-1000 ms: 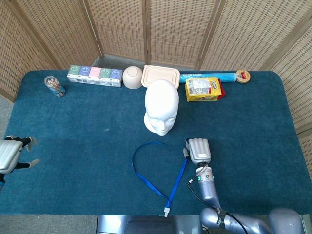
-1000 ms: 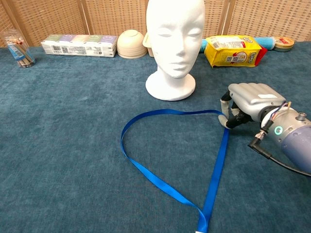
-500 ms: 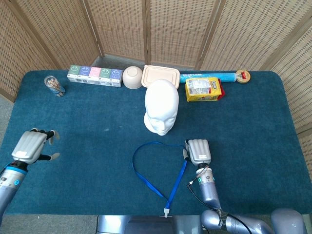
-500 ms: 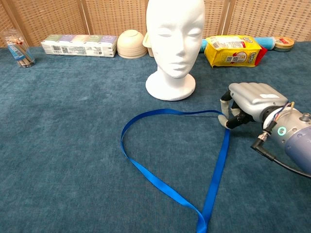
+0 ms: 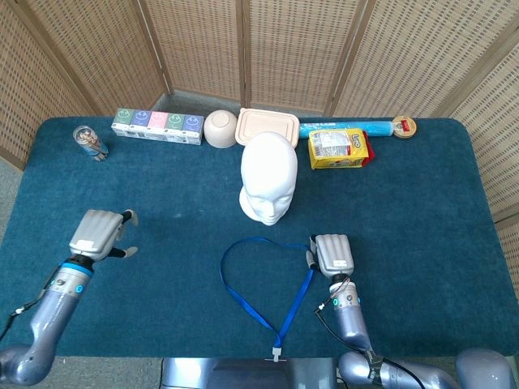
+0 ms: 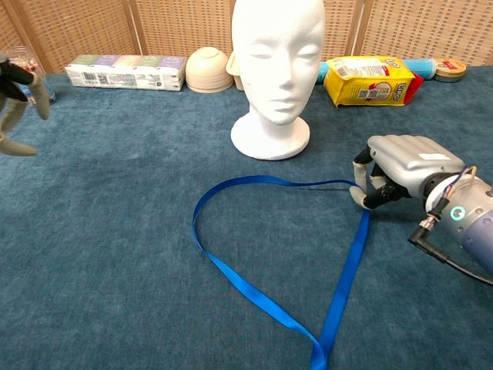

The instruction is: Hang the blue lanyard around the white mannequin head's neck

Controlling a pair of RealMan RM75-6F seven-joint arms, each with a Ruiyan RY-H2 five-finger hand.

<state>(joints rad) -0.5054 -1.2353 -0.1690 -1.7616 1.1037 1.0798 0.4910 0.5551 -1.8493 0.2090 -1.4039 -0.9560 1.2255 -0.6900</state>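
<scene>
The white mannequin head [image 5: 268, 178] [image 6: 277, 54] stands upright near the table's middle, facing the front edge. In front of it the blue lanyard [image 5: 296, 300] [image 6: 343, 284] lies on the cloth in an open loop, its clip end at the front edge. My right hand [image 5: 332, 253] [image 6: 404, 166] rests on the table at the loop's right corner, fingers curled in and pinching the ribbon there. My left hand [image 5: 99, 233] [image 6: 15, 100] hovers over the left side of the table, far from the lanyard, with fingers apart and nothing in it.
Along the back edge stand a glass jar [image 5: 89, 142], a row of small cartons [image 5: 158, 126], a beige bowl [image 5: 219, 128], a lidded container [image 5: 268, 126], a yellow packet [image 5: 339, 148], a blue roll [image 5: 345, 127] and a round tin [image 5: 403, 126]. Wicker screens close off the back.
My left hand has come in from the table's left edge toward the middle. My right hand has barely moved, and the loop's corner and the clip end are about where they were.
</scene>
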